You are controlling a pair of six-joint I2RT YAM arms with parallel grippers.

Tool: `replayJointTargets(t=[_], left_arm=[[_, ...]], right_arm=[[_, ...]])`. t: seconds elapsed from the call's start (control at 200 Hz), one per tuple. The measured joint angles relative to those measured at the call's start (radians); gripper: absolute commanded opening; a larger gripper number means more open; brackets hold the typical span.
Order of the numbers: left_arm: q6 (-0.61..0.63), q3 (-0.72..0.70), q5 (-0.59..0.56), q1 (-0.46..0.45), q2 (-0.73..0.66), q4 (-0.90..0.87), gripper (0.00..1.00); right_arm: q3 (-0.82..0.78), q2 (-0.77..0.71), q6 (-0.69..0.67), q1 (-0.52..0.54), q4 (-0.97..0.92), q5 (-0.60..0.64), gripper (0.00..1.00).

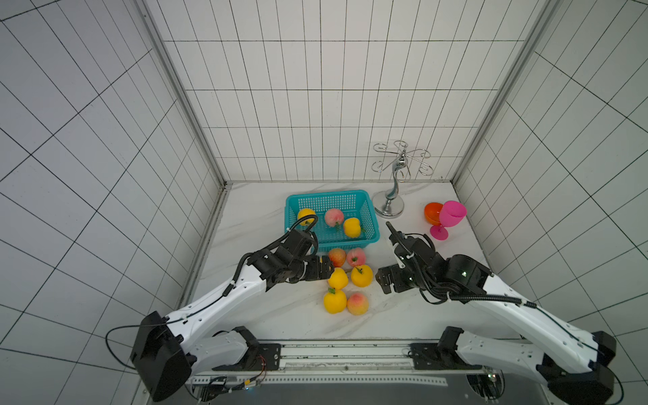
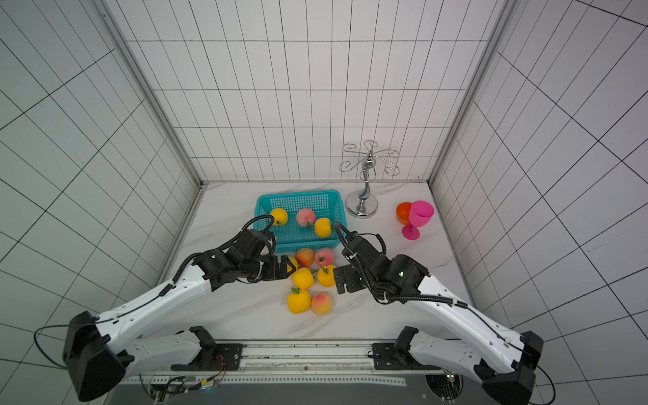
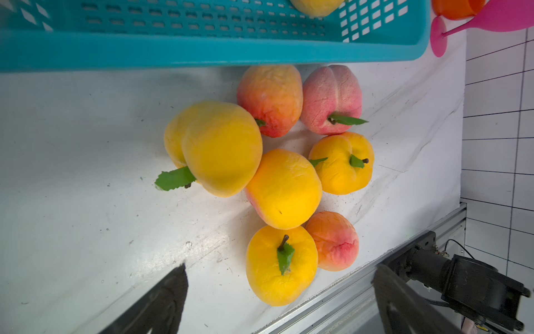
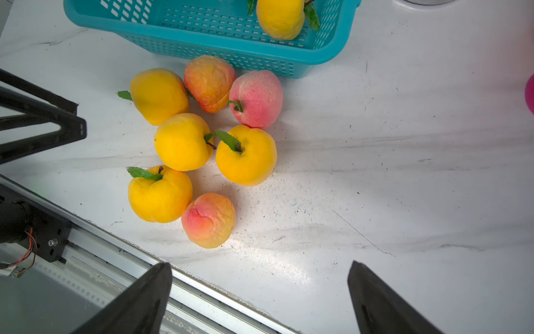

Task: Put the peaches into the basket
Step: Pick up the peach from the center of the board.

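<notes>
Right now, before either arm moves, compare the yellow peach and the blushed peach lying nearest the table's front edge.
Colour: the front yellow peach is plain yellow-orange; the front blushed peach is orange with a red flush.
Top: the yellow one shows its stem and green leaf; the blushed one shows only a crease, no leaf.
Shared: both lie touching each other on the table, outside the basket.

seven peaches (image 4: 182, 141) clustered beside basket (image 4: 208, 23) | three peaches inside | right gripper (image 4: 260, 267) spread, empty
</notes>
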Motion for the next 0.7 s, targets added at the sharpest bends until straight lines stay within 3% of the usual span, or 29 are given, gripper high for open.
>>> replayJointTargets(t=[0.47,0.699], left_arm=[[-0.124,0.045,-0.134,-0.018,0.194,0.040,0.98],[-0.164,0.050,-0.208,-0.018,0.225,0.047,0.98]], right_arm=[[-0.024,-0.068,-0.130,0.000,0.035,-0.118,0.99],[-0.029,-0.132,-0.174,-0.002,0.035,-0.160,0.98]])
